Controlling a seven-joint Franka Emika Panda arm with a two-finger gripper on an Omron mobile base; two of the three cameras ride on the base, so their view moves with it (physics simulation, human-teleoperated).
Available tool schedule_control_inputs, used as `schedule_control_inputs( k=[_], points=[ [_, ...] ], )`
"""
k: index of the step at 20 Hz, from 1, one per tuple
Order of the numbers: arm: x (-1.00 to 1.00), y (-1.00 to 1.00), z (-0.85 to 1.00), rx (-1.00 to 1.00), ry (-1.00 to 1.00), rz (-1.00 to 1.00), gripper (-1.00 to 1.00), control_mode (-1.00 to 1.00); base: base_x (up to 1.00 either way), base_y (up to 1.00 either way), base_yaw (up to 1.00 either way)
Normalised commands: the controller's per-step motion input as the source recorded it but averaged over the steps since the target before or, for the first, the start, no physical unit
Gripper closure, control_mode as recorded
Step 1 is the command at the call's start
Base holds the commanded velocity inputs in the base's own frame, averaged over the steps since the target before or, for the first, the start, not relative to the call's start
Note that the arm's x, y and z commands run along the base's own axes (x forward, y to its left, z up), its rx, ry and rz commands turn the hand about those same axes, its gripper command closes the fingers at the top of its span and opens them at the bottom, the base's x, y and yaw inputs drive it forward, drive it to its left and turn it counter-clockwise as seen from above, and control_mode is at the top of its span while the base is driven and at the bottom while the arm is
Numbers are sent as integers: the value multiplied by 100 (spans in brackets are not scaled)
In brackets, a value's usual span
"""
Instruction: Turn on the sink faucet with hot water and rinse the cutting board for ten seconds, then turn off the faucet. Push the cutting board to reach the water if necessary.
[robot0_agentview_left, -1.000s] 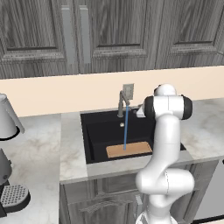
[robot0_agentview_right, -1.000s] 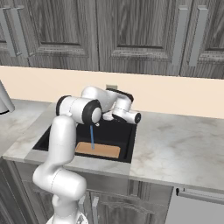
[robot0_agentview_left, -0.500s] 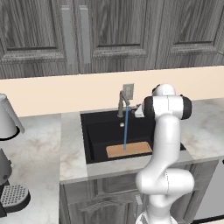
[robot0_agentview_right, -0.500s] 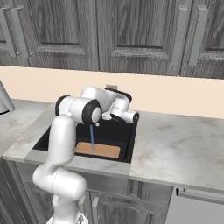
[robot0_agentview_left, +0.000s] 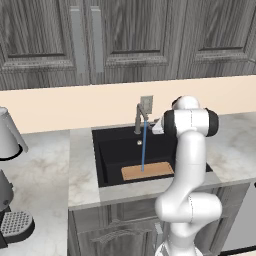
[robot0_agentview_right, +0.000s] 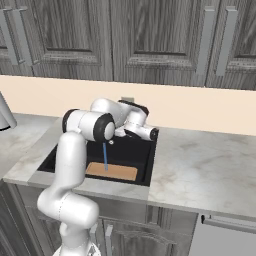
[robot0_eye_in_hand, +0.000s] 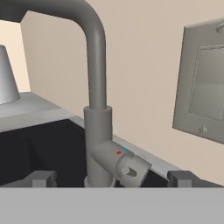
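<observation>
The grey faucet (robot0_eye_in_hand: 97, 109) stands close in front of my gripper (robot0_eye_in_hand: 113, 179). My gripper is open wide, and its dark fingertips (robot0_eye_in_hand: 41, 178) stand on either side of the lever handle (robot0_eye_in_hand: 124, 164) without touching it. A thin blue stream of water (robot0_agentview_left: 143, 149) falls from the faucet (robot0_agentview_left: 139, 117) onto the tan cutting board (robot0_agentview_left: 147, 171), which lies flat in the black sink (robot0_agentview_left: 112, 150) near its front wall. From the right base, the water (robot0_agentview_right: 105, 156) lands on the cutting board (robot0_agentview_right: 111, 171). My hand hangs just right of the faucet.
A grey outlet plate (robot0_eye_in_hand: 203, 87) is on the beige wall behind the faucet. A grey kettle (robot0_agentview_left: 7, 135) stands on the marble counter (robot0_agentview_left: 55, 160) at the left, with a coffee machine (robot0_agentview_left: 15, 225) nearer the front. Dark cabinets hang above.
</observation>
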Motion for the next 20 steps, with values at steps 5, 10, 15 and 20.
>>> schedule_control_inputs(
  k=[5,10,15,20],
  points=[
    [3,15,0,0,0,0,-100,-100,0,0,0],
    [0,16,0,0,0,0,-100,-100,0,0,0],
    [0,15,0,0,0,0,-100,-100,0,0,0],
    [0,9,0,0,0,0,-100,-100,0,0,0]
  ],
)
